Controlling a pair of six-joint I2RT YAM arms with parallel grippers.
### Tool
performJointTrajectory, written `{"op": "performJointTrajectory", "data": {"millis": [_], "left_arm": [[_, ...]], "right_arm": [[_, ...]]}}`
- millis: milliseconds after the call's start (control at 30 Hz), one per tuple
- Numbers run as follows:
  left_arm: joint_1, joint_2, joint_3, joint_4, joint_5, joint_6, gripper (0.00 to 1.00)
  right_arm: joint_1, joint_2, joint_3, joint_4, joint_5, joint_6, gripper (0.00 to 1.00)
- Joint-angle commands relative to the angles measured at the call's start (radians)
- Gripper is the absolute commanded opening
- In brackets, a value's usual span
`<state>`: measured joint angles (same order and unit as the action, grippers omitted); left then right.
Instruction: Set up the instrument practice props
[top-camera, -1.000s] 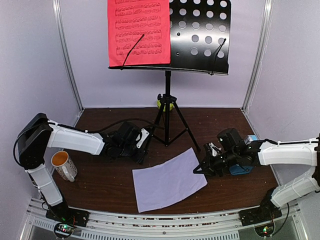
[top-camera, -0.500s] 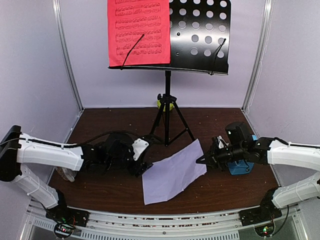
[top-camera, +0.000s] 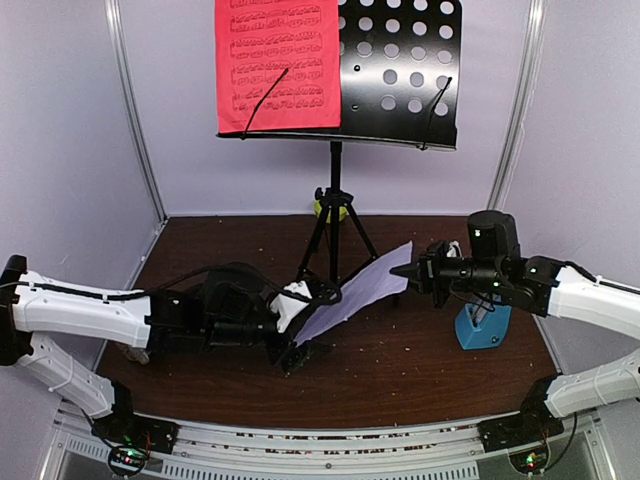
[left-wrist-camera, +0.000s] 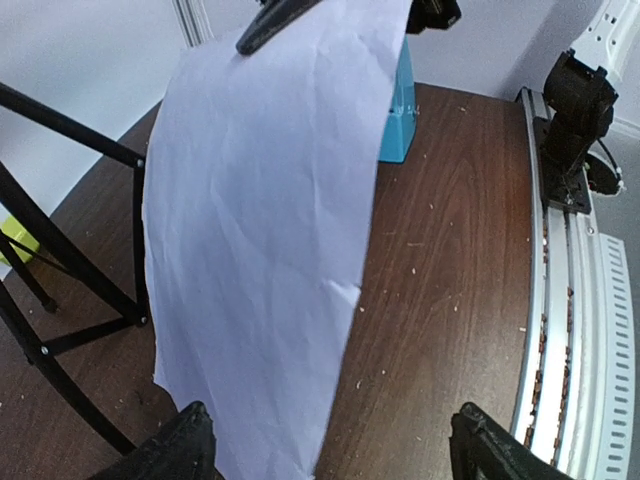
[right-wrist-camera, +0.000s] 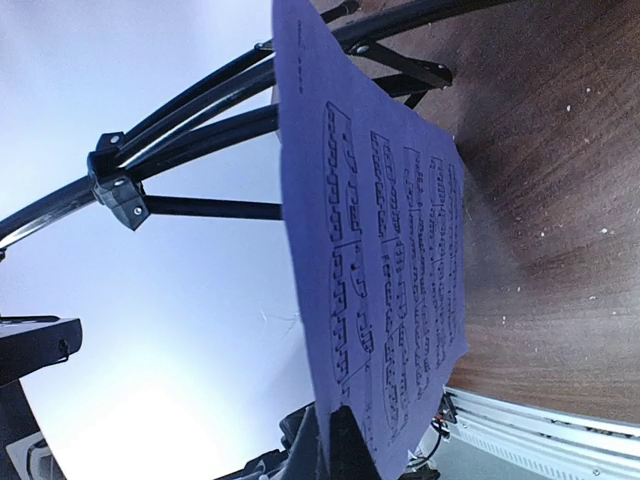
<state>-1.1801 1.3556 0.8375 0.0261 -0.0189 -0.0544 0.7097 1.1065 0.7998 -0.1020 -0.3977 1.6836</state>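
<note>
The black music stand (top-camera: 400, 70) rises on its tripod (top-camera: 335, 250) at the back, with the red sheet (top-camera: 277, 62) resting on its left half. My right gripper (top-camera: 400, 270) is shut on one edge of the white sheet (top-camera: 355, 295) and holds it tilted up off the table. Its printed side shows in the right wrist view (right-wrist-camera: 400, 270), pinched at my right gripper (right-wrist-camera: 335, 445). My left gripper (top-camera: 305, 330) is open at the sheet's lower end. In the left wrist view the white sheet (left-wrist-camera: 260, 230) hangs between the wide-apart fingers of my left gripper (left-wrist-camera: 335, 450). The blue metronome (top-camera: 482, 325) stands under my right arm.
A green bowl (top-camera: 330, 208) sits behind the tripod. The tripod legs (left-wrist-camera: 70, 150) spread just behind the sheet. A metal rail (left-wrist-camera: 560, 300) runs along the table's near edge. My left arm covers the mug's spot at the left.
My right gripper has lifted the white sheet off the table, up and back. My left arm has reached right under the sheet's lower end and its jaws have opened wider.
</note>
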Motion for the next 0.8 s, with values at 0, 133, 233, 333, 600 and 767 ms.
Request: {"op": "performJointTrajectory", "data": {"millis": [0, 133, 233, 333, 600, 767], "left_arm": [[-0.001, 0.046, 0.103, 0.003, 0.002, 0.053, 0.83], [-0.001, 0.106, 0.205, -0.043, -0.082, 0.074, 0.81], [0.0, 0.15, 0.279, -0.08, -0.104, 0.091, 0.8], [-0.001, 0.187, 0.334, -0.108, -0.119, 0.092, 0.8], [-0.001, 0.246, 0.422, -0.172, -0.236, 0.065, 0.62], [-0.001, 0.262, 0.442, -0.161, -0.257, 0.076, 0.48]], "right_arm": [[0.028, 0.01, 0.051, -0.018, 0.033, 0.102, 0.0], [0.048, 0.012, 0.108, -0.104, 0.049, 0.112, 0.0], [0.06, 0.006, 0.143, -0.167, 0.07, 0.119, 0.0], [0.068, 0.0, 0.155, -0.198, 0.093, 0.148, 0.0], [0.08, 0.014, 0.191, -0.244, 0.11, 0.181, 0.0], [0.08, 0.038, 0.213, -0.235, 0.102, 0.189, 0.0]]}}
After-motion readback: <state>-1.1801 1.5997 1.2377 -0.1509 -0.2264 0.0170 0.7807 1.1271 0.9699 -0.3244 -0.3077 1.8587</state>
